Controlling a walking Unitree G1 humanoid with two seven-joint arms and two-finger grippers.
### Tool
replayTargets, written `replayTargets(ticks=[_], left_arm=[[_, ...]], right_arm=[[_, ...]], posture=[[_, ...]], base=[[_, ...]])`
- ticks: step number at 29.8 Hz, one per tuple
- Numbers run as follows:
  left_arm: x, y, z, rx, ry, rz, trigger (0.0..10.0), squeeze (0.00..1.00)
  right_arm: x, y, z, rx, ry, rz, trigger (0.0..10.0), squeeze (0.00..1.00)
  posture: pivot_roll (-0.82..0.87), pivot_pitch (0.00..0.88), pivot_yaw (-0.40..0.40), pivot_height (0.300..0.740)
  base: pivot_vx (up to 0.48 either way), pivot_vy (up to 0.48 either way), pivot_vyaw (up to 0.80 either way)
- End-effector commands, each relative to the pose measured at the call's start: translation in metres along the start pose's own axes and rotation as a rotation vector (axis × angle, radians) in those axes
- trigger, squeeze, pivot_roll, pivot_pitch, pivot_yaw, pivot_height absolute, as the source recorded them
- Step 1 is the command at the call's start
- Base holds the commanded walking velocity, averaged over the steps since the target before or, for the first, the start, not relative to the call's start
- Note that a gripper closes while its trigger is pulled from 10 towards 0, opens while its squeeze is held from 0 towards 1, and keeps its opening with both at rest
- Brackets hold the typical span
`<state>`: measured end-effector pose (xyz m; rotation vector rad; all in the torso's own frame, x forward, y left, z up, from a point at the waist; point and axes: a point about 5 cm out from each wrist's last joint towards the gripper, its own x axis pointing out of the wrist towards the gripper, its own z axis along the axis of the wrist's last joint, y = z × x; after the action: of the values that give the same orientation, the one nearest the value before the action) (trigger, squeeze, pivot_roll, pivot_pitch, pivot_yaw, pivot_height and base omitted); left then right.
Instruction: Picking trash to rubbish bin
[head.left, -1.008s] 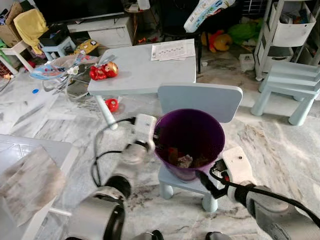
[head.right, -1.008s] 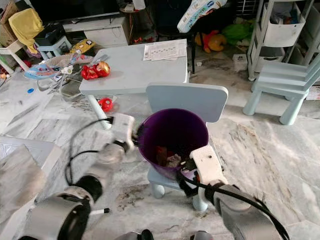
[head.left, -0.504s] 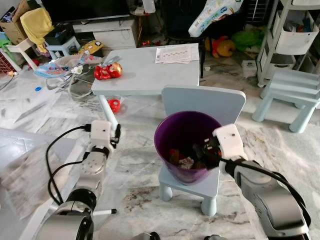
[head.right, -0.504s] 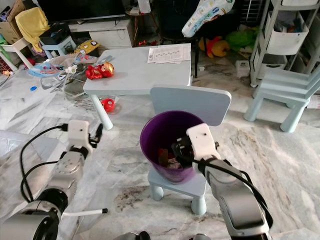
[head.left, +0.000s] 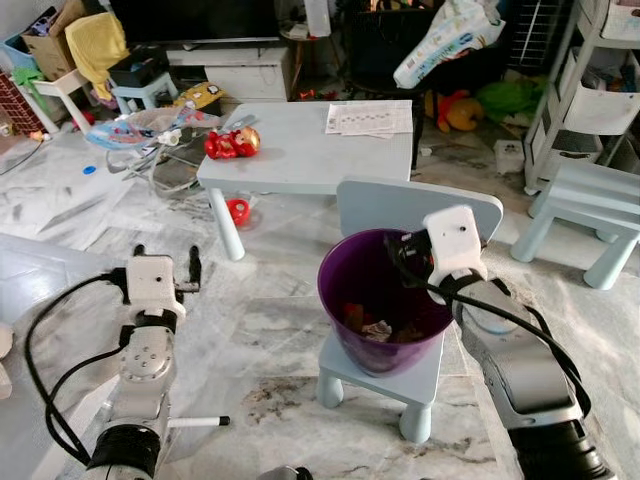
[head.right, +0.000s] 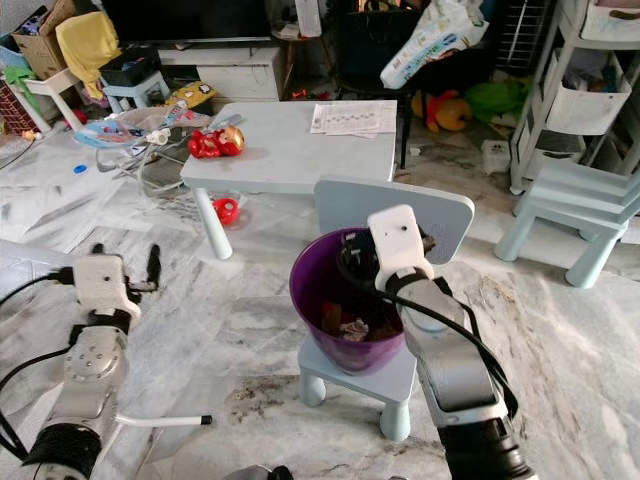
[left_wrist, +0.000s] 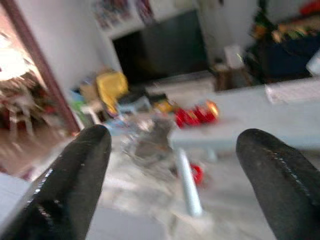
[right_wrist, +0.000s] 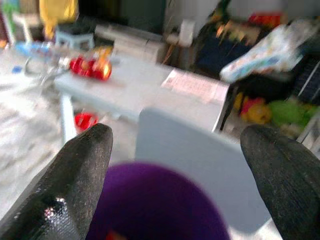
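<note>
Marble floor (head.left: 250, 320) carries the scene: at its left the left gripper (head.left: 165, 262) hangs low with its fingers (left_wrist: 75, 175) spread wide and empty. Right of it, a purple rubbish bin (head.left: 385, 300) with bits of trash (head.left: 378, 328) inside stands on the seat of a pale blue chair (head.left: 420, 205). Over the bin's far right rim hovers the right gripper (head.left: 405, 262), fingers (right_wrist: 80, 170) released wide, holding nothing.

1. The bin (head.left: 378, 300) stands on the seat of a small chair (head.left: 415, 205), at the scene's centre.
2. Trash (head.left: 377, 328) lies in the bin's bottom.
3. A low table (head.left: 310, 150) stands at 12 o'clock, behind the chair.
4. Papers (head.left: 368, 118) lie on the table's far right; toys (head.left: 231, 144) sit on its left edge.
5. A second chair (head.left: 590, 205) stands at 2 o'clock.
6. The left gripper (head.left: 165, 268) hangs at 9 o'clock from the bin.
</note>
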<state>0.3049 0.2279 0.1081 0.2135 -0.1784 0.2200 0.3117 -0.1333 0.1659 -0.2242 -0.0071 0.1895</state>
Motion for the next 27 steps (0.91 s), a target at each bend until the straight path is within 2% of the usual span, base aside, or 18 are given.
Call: replayTargets(ticks=[1, 2, 4, 8, 11, 15, 20, 24, 27], left_arm=[[0.003, 0.003, 0.012, 0.002, -0.031, 0.026, 10.0, 0.77], [0.003, 0.002, 0.016, -0.006, -0.035, 0.023, 10.0, 0.00], [0.004, -0.003, 0.022, -0.036, -0.042, 0.003, 10.0, 0.00], [-0.003, -0.022, 0.039, -0.074, -0.066, -0.122, 10.0, 0.00], [-0.012, -0.025, 0.040, -0.088, -0.047, -0.169, 10.0, 0.00], [-0.017, -0.022, 0.037, -0.096, -0.017, -0.169, 10.0, 0.00], [-0.017, -0.027, 0.039, -0.107, 0.003, -0.173, 10.0, 0.00], [-0.011, -0.028, 0.046, -0.124, 0.002, -0.110, 10.0, 0.00], [-0.006, -0.024, 0.049, -0.169, 0.044, -0.043, 10.0, 0.00]], right_arm=[[0.003, -0.002, 0.006, 0.006, -0.046, -0.027, 10.0, 1.00], [0.004, -0.002, 0.006, 0.009, -0.057, -0.035, 10.0, 1.00], [0.005, -0.004, 0.006, 0.014, -0.072, -0.050, 10.0, 1.00], [0.003, -0.011, 0.011, 0.019, -0.155, -0.111, 10.0, 1.00], [0.000, -0.018, 0.006, 0.020, -0.160, -0.159, 10.0, 1.00], [-0.005, -0.020, 0.000, -0.008, -0.150, -0.184, 10.0, 1.00], [-0.007, -0.015, -0.002, -0.025, -0.156, -0.159, 10.0, 1.00], [-0.003, -0.016, 0.002, -0.030, -0.175, -0.149, 10.0, 1.00], [-0.001, -0.019, 0.005, -0.041, -0.182, -0.151, 10.0, 1.00]], posture=[[-0.02, 0.023, 0.094, 0.740], [-0.02, 0.023, 0.094, 0.740], [-0.02, 0.020, 0.093, 0.740], [-0.02, 0.015, 0.091, 0.740], [-0.02, 0.017, 0.091, 0.740], [-0.02, 0.022, 0.094, 0.740], [-0.03, 0.024, 0.090, 0.740], [-0.03, 0.024, 0.085, 0.740], [-0.04, 0.025, 0.081, 0.740]], base=[[0.000, 0.000, 0.00], [0.000, 0.000, 0.00], [0.000, 0.000, 0.00], [0.000, 0.000, 0.00], [0.000, 0.000, 0.00], [0.000, 0.000, 0.00], [0.000, 0.000, 0.80], [0.000, 0.000, 0.80], [0.000, 0.000, 0.80]])
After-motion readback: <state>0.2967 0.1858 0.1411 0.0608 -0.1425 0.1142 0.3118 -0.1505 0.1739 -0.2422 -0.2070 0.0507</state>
